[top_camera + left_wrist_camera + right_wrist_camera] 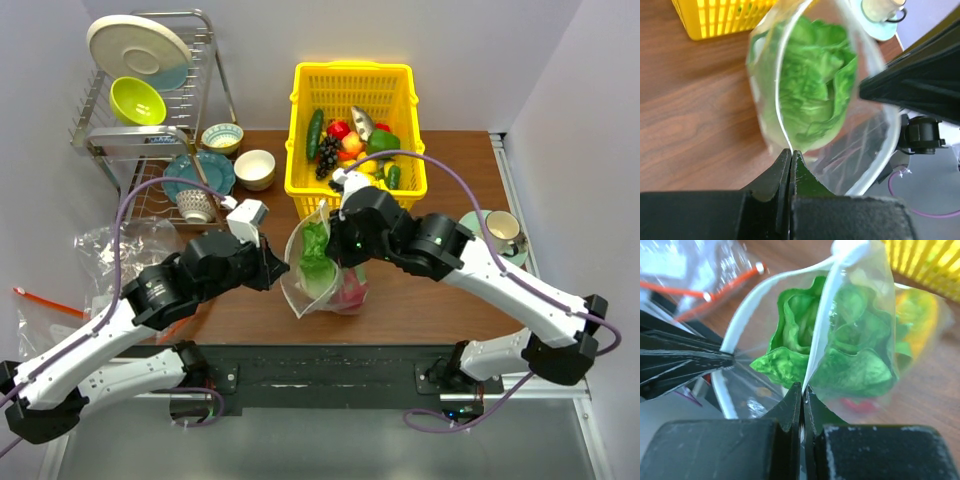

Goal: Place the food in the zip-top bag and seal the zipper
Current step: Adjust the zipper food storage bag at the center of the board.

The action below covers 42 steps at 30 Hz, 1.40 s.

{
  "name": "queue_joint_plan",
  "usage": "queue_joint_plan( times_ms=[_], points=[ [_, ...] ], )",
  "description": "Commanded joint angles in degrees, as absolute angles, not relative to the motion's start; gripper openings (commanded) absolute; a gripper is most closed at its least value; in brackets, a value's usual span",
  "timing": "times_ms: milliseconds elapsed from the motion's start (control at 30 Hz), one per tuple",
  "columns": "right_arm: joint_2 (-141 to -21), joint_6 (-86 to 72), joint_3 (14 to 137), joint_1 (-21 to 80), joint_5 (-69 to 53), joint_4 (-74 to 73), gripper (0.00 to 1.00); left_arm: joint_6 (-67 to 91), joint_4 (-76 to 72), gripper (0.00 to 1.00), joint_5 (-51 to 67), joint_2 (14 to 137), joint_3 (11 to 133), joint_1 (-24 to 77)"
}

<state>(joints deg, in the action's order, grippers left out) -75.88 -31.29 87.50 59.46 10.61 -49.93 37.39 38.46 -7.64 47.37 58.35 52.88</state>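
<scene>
Above the wooden tabletop [450, 300] hangs the zip-top bag [300, 292] just before the yellow basket [352, 80]. The left tool [791, 152] and right tool [801, 387] are each clamping its zipper [822, 315], the mouth gaping wide open, with lettuce [815, 90] sitting inside.
</scene>
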Motion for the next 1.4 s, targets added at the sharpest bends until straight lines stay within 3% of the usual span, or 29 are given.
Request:
queue_joint_plan(
  times_ms=[0,400,667,867,1100,1367],
  points=[
    [-76.7,-32.6,84.0,59.6,5.1,-43.3,0.0,40.1,30.8,0.0,-6.2,47.8,59.4,52.6],
    [-73.7,-36.2,78.3,59.7,5.4,-37.8,0.0,42.0,15.6,0.0,2.7,58.0,52.1,52.6],
    [-67.5,-40.1,72.0,59.6,7.7,-32.2,0.0,41.4,9.2,0.0,0.9,71.3,48.5,52.8],
    [-63.5,-40.3,70.5,59.6,11.9,-33.6,0.0,43.3,13.8,0.0,-7.4,80.6,48.8,53.6],
    [-60.6,-39.7,68.8,59.4,17.0,-38.5,0.0,41.6,22.7,0.0,-13.8,72.3,54.9,53.6],
    [-60.8,-39.6,65.1,58.9,17.8,-36.4,0.0,39.8,34.0,0.0,-11.3,64.2,63.3,53.6]
  ],
)
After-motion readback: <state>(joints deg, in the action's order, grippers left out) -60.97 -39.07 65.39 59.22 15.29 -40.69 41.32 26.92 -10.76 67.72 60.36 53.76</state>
